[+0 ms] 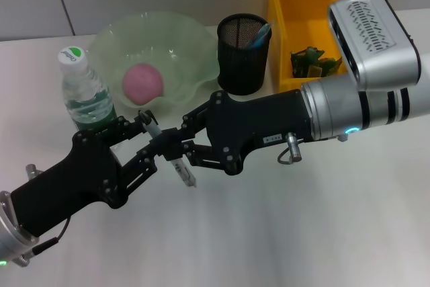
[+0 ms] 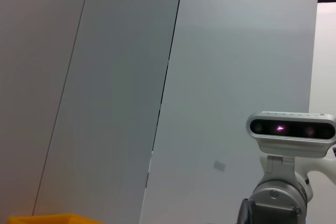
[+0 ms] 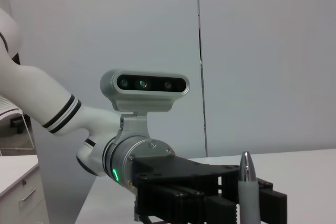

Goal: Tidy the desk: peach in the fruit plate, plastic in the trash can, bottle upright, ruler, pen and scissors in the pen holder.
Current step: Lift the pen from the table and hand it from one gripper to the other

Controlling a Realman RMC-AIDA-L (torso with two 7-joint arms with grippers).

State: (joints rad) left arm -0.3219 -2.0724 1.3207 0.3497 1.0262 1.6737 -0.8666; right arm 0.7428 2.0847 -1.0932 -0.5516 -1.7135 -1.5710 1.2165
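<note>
You are mid-handover with the pen [image 1: 176, 159]. It hangs above the near-middle of the tabletop [image 1: 302, 233], tilted, with both pincers meeting at it. The left pincer [image 1: 149, 140] comes in from the near left and its fingers are still part open around the pen's upper part. The right pincer [image 1: 180, 147] reaches across from the right and its fingers close on the pen's middle, just beside the left one. The right wrist view shows the pen's silver tip standing up above the left pincer's black fingers, but that grip is not yet clamped; the right one bears the load.

The peach [image 1: 142, 83] lies in the fruit plate [image 1: 107, 38] at the far left, the bottle [image 1: 84, 92] stands upright near it, and green plastic [image 1: 312, 62] sits in the yellow trash can [image 1: 282, 5] at the far right. The mesh pen holder [image 1: 243, 55] stands between plate and can, with something blue already in it.

Next, you probably want the left pincer to close, the right one to let go cleanly, then the left to carry the pen far and right, turn it upright over the holder's mouth, and release.
</note>
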